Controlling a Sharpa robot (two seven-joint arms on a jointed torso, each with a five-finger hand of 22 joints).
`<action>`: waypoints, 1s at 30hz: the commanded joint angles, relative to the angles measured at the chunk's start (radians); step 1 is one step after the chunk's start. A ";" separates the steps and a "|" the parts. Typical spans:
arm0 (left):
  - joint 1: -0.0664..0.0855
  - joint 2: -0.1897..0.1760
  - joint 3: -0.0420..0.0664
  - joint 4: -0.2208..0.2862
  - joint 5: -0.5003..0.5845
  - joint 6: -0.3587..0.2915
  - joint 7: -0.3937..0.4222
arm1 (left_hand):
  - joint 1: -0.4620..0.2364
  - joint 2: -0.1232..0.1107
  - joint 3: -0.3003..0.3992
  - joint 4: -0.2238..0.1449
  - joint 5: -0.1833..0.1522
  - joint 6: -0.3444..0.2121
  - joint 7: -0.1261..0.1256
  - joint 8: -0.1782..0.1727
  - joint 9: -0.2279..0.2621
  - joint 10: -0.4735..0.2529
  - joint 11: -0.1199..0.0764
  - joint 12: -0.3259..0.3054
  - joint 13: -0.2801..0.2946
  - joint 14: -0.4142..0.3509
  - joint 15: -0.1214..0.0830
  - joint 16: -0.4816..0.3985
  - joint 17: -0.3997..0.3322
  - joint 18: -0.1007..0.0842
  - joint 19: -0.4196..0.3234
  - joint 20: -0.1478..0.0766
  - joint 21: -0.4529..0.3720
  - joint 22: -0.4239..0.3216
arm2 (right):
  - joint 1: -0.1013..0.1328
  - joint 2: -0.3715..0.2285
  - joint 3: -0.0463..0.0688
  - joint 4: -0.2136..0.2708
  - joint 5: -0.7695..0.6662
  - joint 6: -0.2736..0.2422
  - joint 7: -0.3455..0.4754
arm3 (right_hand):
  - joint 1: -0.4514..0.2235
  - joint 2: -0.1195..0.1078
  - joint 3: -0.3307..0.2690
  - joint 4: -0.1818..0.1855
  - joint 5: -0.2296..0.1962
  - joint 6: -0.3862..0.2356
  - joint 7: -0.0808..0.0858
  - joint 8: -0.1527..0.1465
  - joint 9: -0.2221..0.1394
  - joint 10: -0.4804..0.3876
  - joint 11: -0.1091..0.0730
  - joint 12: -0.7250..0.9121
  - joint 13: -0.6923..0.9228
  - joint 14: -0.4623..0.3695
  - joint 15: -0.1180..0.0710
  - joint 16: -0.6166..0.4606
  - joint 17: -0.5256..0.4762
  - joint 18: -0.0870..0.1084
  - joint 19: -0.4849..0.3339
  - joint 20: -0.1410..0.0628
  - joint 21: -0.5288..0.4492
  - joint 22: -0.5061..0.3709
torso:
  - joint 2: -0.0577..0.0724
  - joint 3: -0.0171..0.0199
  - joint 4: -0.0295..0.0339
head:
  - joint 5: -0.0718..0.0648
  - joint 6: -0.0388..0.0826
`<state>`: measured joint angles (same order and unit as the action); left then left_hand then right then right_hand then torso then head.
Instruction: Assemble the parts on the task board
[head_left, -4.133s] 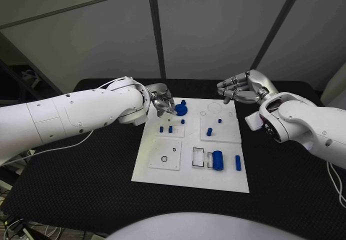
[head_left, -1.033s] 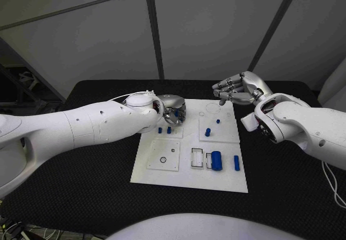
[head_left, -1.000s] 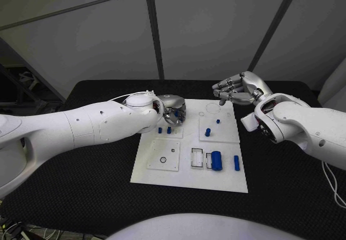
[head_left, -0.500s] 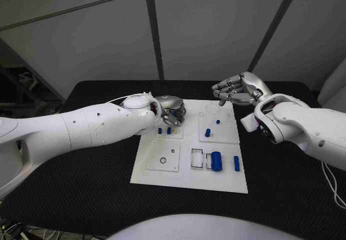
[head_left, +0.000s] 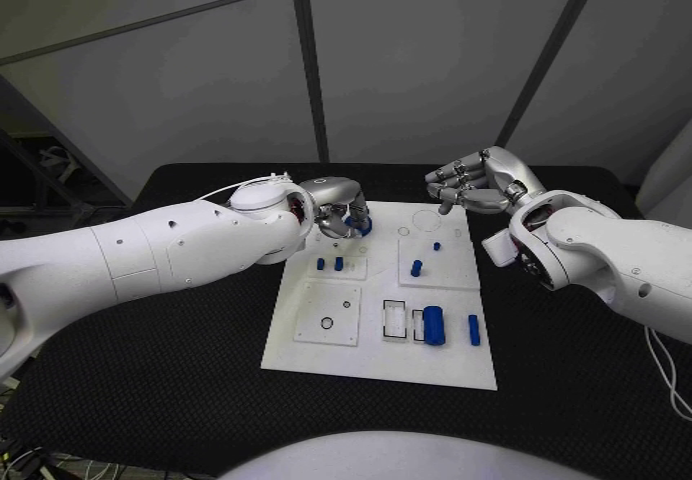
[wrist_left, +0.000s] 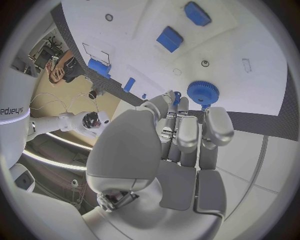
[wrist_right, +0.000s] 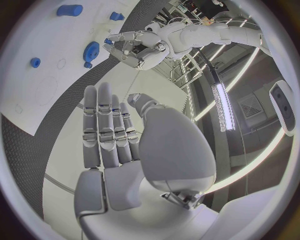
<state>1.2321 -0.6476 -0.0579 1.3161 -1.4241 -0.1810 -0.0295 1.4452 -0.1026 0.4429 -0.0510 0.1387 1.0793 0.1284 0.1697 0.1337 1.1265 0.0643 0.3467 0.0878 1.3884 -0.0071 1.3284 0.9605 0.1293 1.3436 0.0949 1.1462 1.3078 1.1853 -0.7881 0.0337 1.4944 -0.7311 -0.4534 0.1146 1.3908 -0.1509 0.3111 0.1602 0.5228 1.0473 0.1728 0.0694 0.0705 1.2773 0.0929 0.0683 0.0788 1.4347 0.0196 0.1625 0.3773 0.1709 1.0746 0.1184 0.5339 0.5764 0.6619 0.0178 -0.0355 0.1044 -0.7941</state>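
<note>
Above the task board (head_left: 378, 350) far edge — left hand (head_left: 340, 213), right hand (head_left: 476, 182) apart

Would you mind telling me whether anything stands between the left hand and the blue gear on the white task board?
Nothing visible does. The left hand hangs just short of the round blue toothed gear on the white task board, its fingertips beside the gear's rim.

Grey wall panels (head_left: 404, 80) with dark seams stand behind the black table (head_left: 144, 370).
</note>
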 joint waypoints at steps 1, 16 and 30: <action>0.000 -0.024 0.003 0.021 0.012 0.000 -0.010 | -0.006 -0.007 0.006 0.000 0.003 0.005 0.005 -0.005 -0.001 0.009 0.002 -0.007 0.002 0.006 0.001 0.003 -0.001 -0.036 0.006 0.002 0.005 0.066 | 0.002 -0.001 0.000 0.000 -0.002 0.005 0.010 | 0.001 -0.002 0.006 -0.002 0.004 -0.004 0.000 -0.002 0.001 -0.006 0.001 -0.003 -0.001 0.000 -0.001 -0.005 -0.001 0.011 -0.001 0.002 -0.002 0.001 | 0.000 0.0000 0.0007 | -0.001 0.001; -0.023 -0.099 0.005 0.060 0.031 0.012 -0.032 | -0.015 -0.012 0.005 0.002 0.002 0.007 0.004 -0.009 -0.003 0.013 0.002 -0.017 0.001 0.006 0.001 0.003 -0.003 -0.037 0.006 0.002 0.004 0.067 | 0.001 -0.003 0.000 -0.001 -0.002 0.005 0.010 | 0.001 -0.002 0.006 -0.002 0.005 -0.004 0.000 -0.001 0.001 -0.006 0.001 -0.002 -0.001 0.000 -0.001 -0.006 -0.001 0.011 -0.001 0.002 -0.002 0.002 | 0.001 0.0001 -0.0012 | 0.003 0.002; -0.029 -0.096 0.005 0.039 0.032 0.021 -0.036 | -0.015 -0.012 0.005 0.002 0.002 0.007 0.004 -0.009 -0.003 0.013 0.002 -0.017 0.001 0.006 0.001 0.003 -0.003 -0.037 0.006 0.002 0.004 0.067 | 0.001 -0.003 0.000 -0.001 -0.002 0.005 0.009 | 0.001 -0.002 0.006 -0.002 0.005 -0.004 0.000 -0.001 0.001 -0.006 0.001 -0.002 -0.001 0.000 -0.001 -0.006 -0.001 0.011 -0.001 0.002 -0.002 0.002 | 0.001 0.0008 -0.0014 | 0.002 0.000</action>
<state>1.2029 -0.7446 -0.0538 1.3558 -1.3975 -0.1692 -0.0597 1.4384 -0.1093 0.4427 -0.0509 0.1375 1.0829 0.1321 0.1656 0.1328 1.1334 0.0646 0.3349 0.0883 1.3884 -0.0071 1.3284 0.9584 0.1294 1.3435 0.0949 1.1461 1.3076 1.1850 -0.7911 0.0337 1.4923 -0.7312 -0.4530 0.1146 1.3908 -0.1509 0.3111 0.1602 0.5227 1.0473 0.1728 0.0694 0.0705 1.2773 0.0929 0.0683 0.0789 1.4347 0.0196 0.1625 0.3774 0.1710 1.0746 0.1184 0.5339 0.5771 0.6626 0.0187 -0.0363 0.1068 -0.7933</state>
